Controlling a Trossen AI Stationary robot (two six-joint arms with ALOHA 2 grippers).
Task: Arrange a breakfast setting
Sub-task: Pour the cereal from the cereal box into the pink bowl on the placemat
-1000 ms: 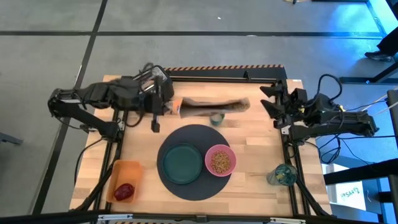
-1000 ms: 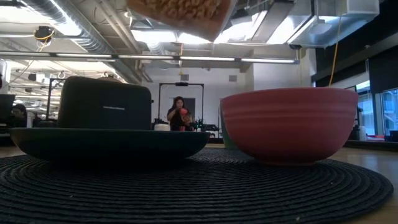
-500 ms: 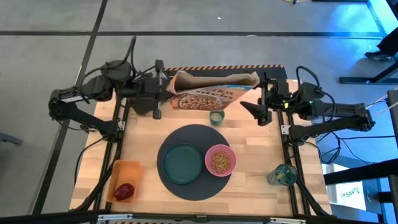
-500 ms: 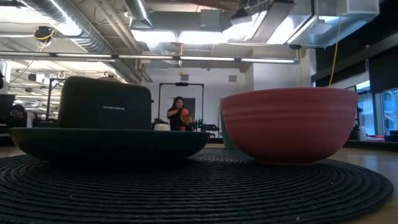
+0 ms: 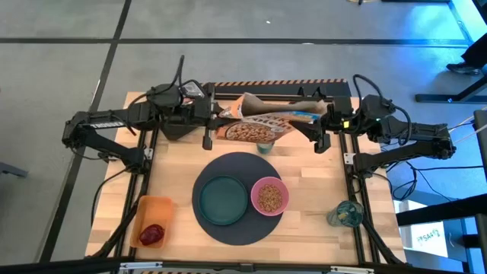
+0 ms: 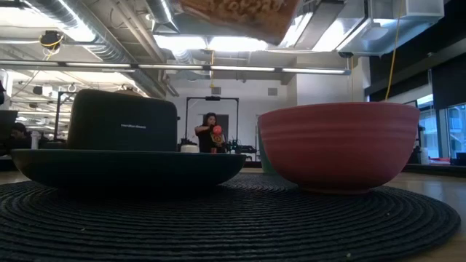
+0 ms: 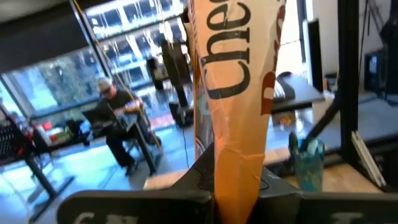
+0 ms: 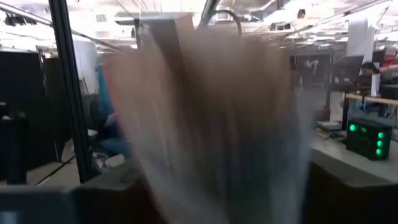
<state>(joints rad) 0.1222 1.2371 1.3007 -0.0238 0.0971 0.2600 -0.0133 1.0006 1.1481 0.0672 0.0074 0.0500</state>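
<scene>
My left gripper is shut on a cereal box held in the air over the table's far part, above the small green cup. My right gripper is open at the box's right end. The box's lower edge shows in the low view. The teal plate and the pink bowl, which holds cereal, rest on the dark grey round mat. The dark red fruit lies in an orange tray. Bagel and spoon are out of view. My left gripper pinches the box's left end between its two fingers, coming level from the table's left, along the box's length. The box is lifted clear and stretches toward the table's right, its printed face up. My right gripper: I cannot tell whether it touches the box.
A glass stands at the near right. The orange tray sits at the near left corner. A dark box-shaped thing shows behind the plate in the low view. A person stands far off in the room.
My left gripper has turned the cereal box from edge-on to printed face up and carried it a little toward the far edge. My right gripper has swung toward the table's left, up to the box's right end.
</scene>
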